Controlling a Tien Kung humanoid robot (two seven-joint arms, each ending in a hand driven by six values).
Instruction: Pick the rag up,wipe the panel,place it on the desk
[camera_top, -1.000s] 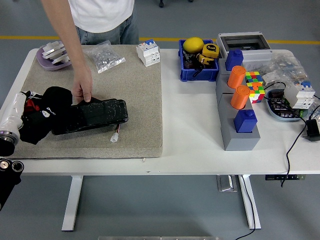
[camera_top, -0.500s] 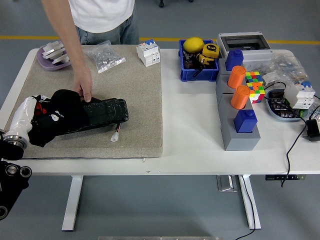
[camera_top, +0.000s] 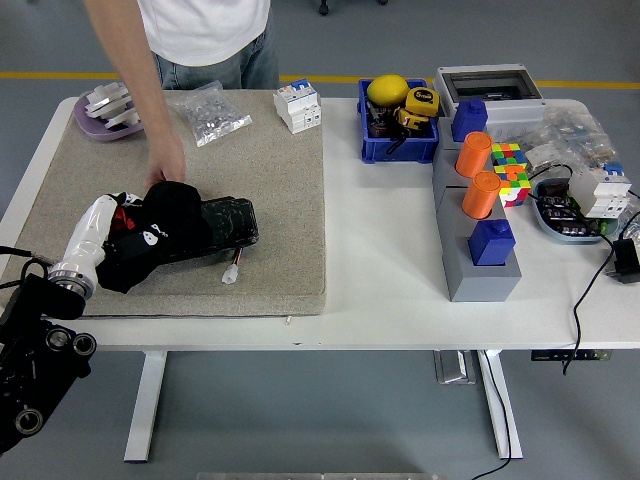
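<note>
The black rag (camera_top: 160, 232) lies bunched over the left end of the black panel (camera_top: 222, 225), left of the frame's centre, on the beige mat (camera_top: 270, 180) that covers the left half of the white surface (camera_top: 380, 280). The left robot hand (camera_top: 150, 235) is buried under the cloth, its white forearm (camera_top: 85, 240) slanting in from the lower left; its fingers are hidden, so I cannot tell how they are set, though the rag seems to ride on them. A person's hand (camera_top: 165, 165) rests at the panel's upper left edge, apparently steadying it. A small white connector (camera_top: 231, 275) on short wires trails just below the panel.

The wiping looks under way. To do it well, the stroke should run along the panel's length toward its right end, with pressure kept flat so the cloth does not ride off the edge, and clear of both the person's fingers and the connector's wires.

Compared with half a second ago, rag and forearm have moved right, covering more of the panel; the person's hand has barely shifted. The right arm is not visible.
</note>
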